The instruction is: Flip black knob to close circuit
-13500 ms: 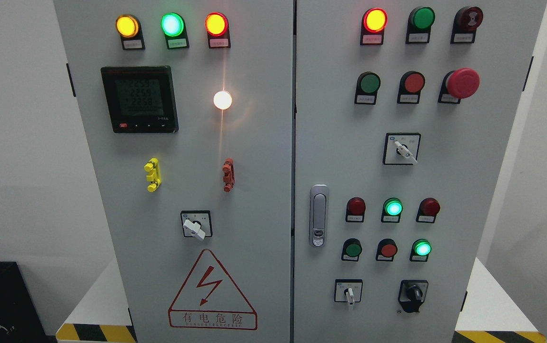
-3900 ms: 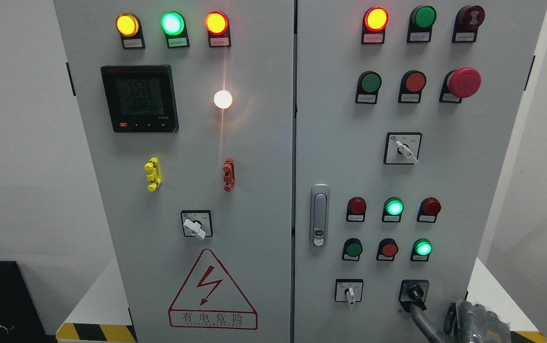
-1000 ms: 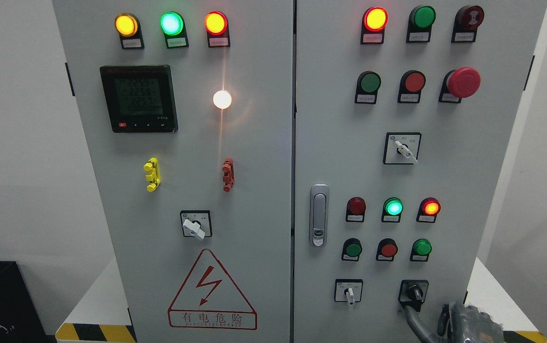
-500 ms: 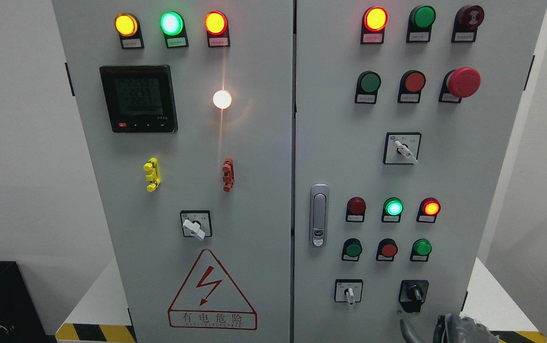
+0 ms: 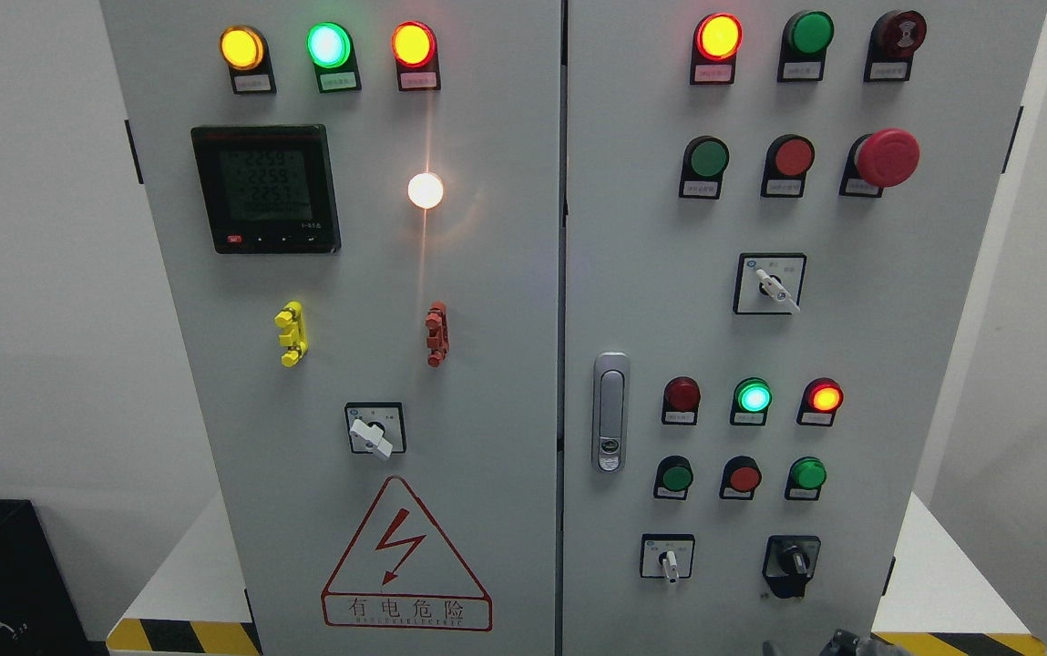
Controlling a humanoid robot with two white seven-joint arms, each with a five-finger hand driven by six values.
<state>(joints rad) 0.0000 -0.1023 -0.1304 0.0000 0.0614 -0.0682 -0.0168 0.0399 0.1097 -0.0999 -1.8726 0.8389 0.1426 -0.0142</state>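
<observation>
- The grey electrical cabinet (image 5: 505,273) fills the middle of the view, with two doors side by side; it is closed, so what it holds inside cannot be seen.
- The black knob (image 5: 793,557) sits in its black square plate near the lower right corner of the right door. Its handle points down. Nothing touches it.
- Just left of it, on the same row, is a small white selector switch (image 5: 668,559) with its lever pointing down.
- Above the knob there are two rows of three round lamps. In the upper row the green lamp (image 5: 753,397) in the middle and the red lamp (image 5: 824,397) at the right are lit; the lower row is dark.
- Near the upper right corner of the right door is a red mushroom button (image 5: 886,158).
- A silver door handle (image 5: 610,412) stands upright at the left edge of the right door.
- The left door carries a black meter (image 5: 266,189) with a lit display, a bright white lamp (image 5: 425,190), and a red warning triangle (image 5: 405,558) near its bottom edge.
- Only a few dark tips of the right hand (image 5: 851,645) show at the bottom edge of the view, below the knob and apart from it. Whether its fingers are spread or curled cannot be told.
</observation>
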